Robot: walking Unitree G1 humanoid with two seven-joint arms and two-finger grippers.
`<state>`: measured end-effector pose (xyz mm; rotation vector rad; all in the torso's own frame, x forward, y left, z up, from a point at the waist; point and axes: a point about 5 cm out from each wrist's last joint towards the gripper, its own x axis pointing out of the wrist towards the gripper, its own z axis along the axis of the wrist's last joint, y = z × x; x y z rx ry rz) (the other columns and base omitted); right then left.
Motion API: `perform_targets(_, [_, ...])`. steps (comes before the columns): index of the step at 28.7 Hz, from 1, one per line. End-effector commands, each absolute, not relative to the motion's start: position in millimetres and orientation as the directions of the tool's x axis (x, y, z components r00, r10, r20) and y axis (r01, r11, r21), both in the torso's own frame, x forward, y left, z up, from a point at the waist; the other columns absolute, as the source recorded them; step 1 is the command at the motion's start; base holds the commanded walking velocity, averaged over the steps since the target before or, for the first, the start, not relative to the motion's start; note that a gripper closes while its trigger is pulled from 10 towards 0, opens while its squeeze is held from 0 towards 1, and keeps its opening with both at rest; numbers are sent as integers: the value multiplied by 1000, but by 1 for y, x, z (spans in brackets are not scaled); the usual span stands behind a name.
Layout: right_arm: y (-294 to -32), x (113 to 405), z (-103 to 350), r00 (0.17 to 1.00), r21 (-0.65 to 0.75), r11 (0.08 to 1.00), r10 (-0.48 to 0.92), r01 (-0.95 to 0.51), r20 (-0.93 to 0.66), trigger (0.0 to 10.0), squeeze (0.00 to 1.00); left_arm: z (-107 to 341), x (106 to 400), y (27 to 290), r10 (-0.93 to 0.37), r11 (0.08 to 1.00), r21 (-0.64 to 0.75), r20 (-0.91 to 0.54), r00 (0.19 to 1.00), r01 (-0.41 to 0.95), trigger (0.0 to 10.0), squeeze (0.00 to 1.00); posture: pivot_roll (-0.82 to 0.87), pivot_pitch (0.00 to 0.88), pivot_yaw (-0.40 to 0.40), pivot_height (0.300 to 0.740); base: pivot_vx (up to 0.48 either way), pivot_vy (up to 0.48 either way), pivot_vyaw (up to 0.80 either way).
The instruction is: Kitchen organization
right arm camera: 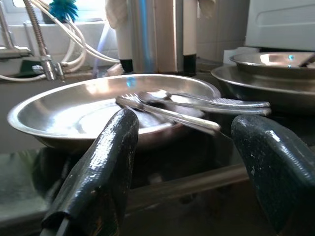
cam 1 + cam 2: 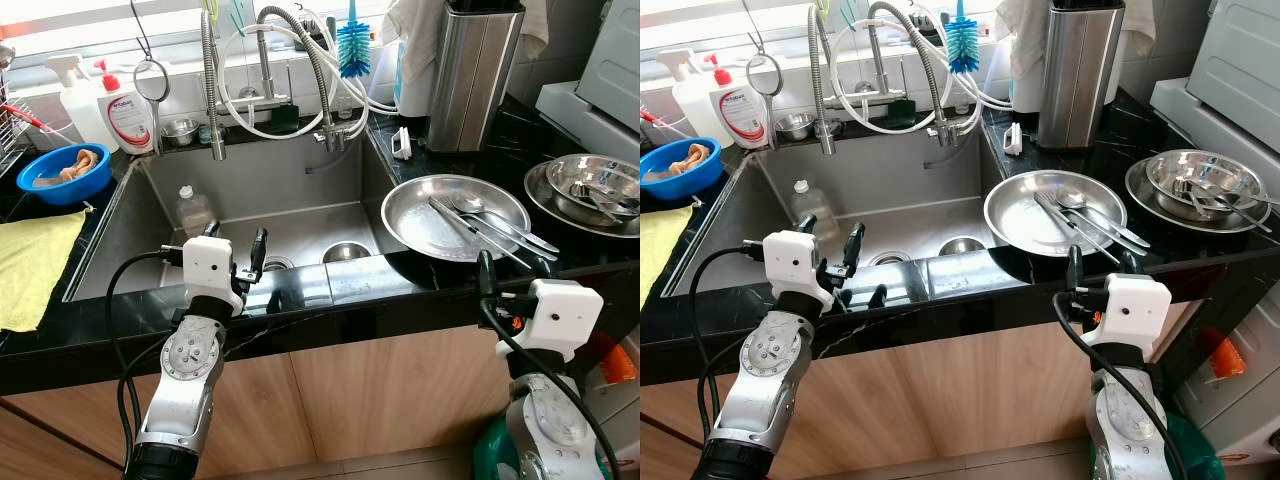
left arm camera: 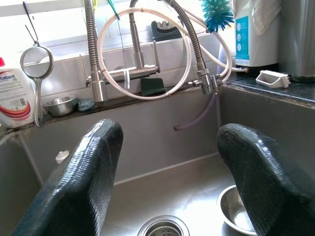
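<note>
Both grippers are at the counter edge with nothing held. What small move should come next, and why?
Probably ease the right gripper forward and up over the rim of the steel plate toward the cutlery lying on it. Its fingers are open and point at that plate, which is the nearest loose item. The left gripper, also open, faces the sink, where a small bowl sits near the drain and a clear plastic bottle at the back.

Daylight pours in from the window [image 2: 90, 25] behind the sink [image 2: 300, 215], blown out to white along the top. It throws glare on the steel plate [image 1: 98, 105] and the black counter [image 2: 560, 265]. Head views are sharp; in the wrist views the near fingers [image 3: 83, 182] are soft and dark.
</note>
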<state>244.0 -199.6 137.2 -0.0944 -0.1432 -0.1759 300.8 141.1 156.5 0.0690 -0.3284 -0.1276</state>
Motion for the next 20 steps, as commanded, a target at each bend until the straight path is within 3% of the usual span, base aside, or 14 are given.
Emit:
perform_targets(1, [-199,246,138,975,-82,979,-172,185,144,10000,0,153,301,144,-141,987,113,302,943,112,10000,0,-153,0,104,740,0,0,0])
perform_targets(14, [-195,250,138,977,-68,983,-160,171,142,10000,0,152,301,142,-149,986,114,299,943,119,10000,0,-154,0,105,740,0,0,0])
perform_targets(15, [-195,250,138,977,-67,983,-160,171,143,3922,0,152,301,141,-149,986,114,300,942,120,10000,0,-153,0,105,740,0,0,0])
perform_targets(16, [-195,250,138,977,-73,983,-159,170,140,0,0,152,301,141,-149,986,115,300,942,120,10000,0,-153,0,105,740,0,0,0])
perform_targets(20, [-195,251,136,979,-74,984,-153,163,132,0,0,152,301,144,-135,989,100,297,945,110,10000,0,-153,0,104,740,0,0,0])
